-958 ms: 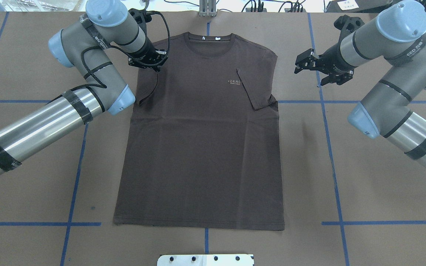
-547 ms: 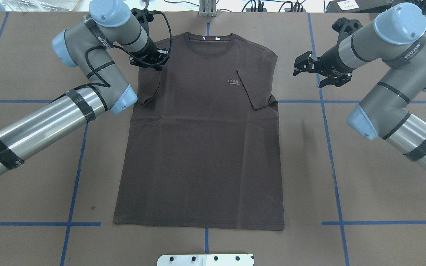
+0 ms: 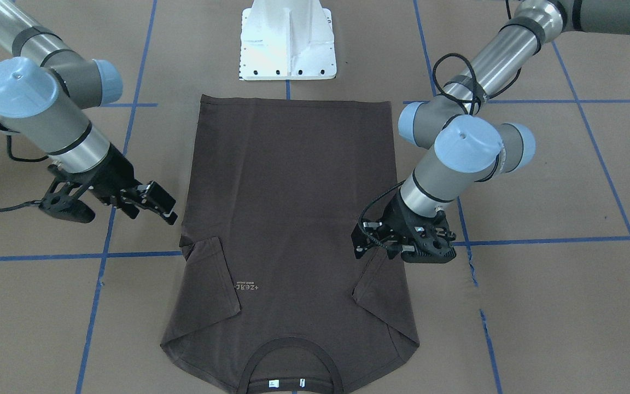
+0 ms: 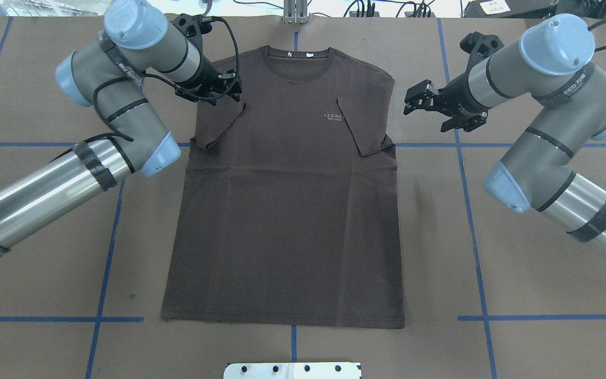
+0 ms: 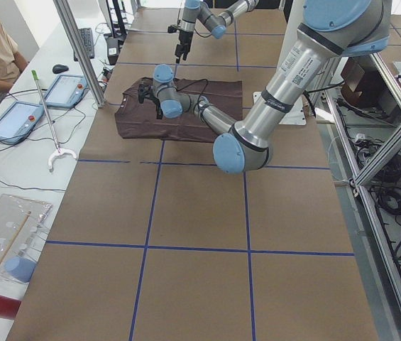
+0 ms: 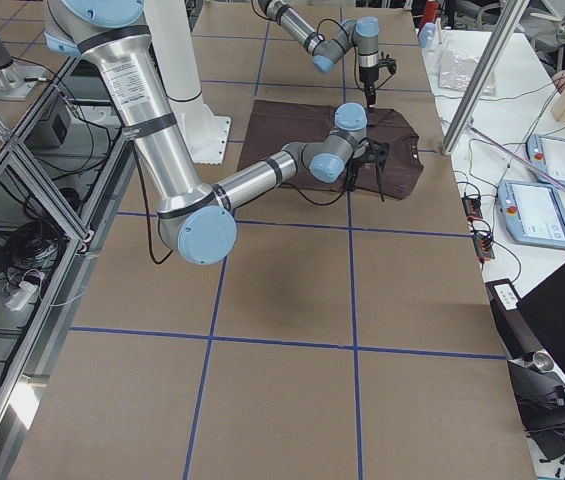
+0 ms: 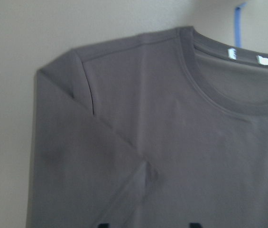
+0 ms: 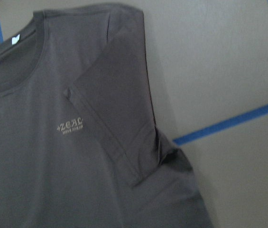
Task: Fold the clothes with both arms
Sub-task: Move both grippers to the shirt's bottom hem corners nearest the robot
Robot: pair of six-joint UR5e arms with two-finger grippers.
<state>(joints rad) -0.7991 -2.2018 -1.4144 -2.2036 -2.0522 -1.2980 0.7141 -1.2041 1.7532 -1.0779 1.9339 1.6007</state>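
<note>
The T-shirt (image 4: 287, 210) lies flat mid-tabletop (image 4: 518, 273), front up, its collar (image 4: 296, 71) at the far edge and its hem (image 4: 282, 320) near the robot. Both sleeves are folded inward over the chest, which leaves the side edges nearly straight. The left gripper (image 4: 219, 93) hovers over the left shoulder, jaws spread and holding nothing. The right gripper (image 4: 425, 108) is also released. It hangs over bare tabletop just off the right shoulder edge, clear of the cloth. Wide bare tabletop flanks both sides.
</note>
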